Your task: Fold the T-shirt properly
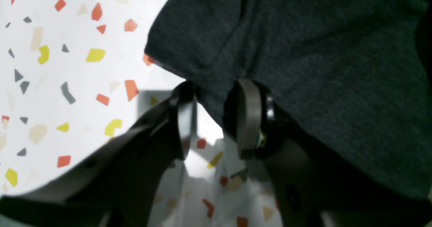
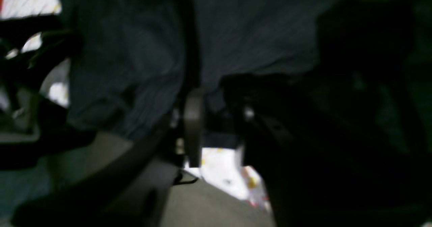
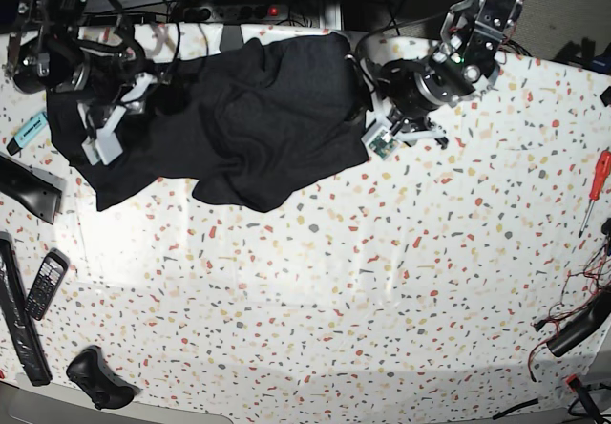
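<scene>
Lying crumpled across the far left of the table (image 3: pixel 382 281), the T-shirt (image 3: pixel 239 123) shows only plain black cloth, bunched into folds with one rounded lobe sagging toward the near side. No box, tray or bin shows anywhere, so nothing sits inside anything.

At the shirt's right edge, the left gripper (image 1: pixel 214 119) stands with its jaws parted, and a tuck of dark fabric hangs down between the two fingers; the cloth touches them, but the jaws are not pinched together on it. In the base view that gripper (image 3: pixel 374 109) sits right against the shirt's near right corner.

Over on the other side, the right gripper (image 2: pixel 216 125) is buried against the shirt's left edge. Its wrist view is dark and blurred: one pale finger pad (image 2: pixel 193 119) shows, with cloth draped close above, but I cannot tell whether those jaws are parted or clenched.

Room to move: the whole near half of the speckled white terrazzo surface lies open. A red screwdriver (image 3: pixel 596 187) rests near the right edge, a dark phone (image 3: pixel 44 284) and a black mouse (image 3: pixel 95 378) near the left edge, and cables crowd the far side.
</scene>
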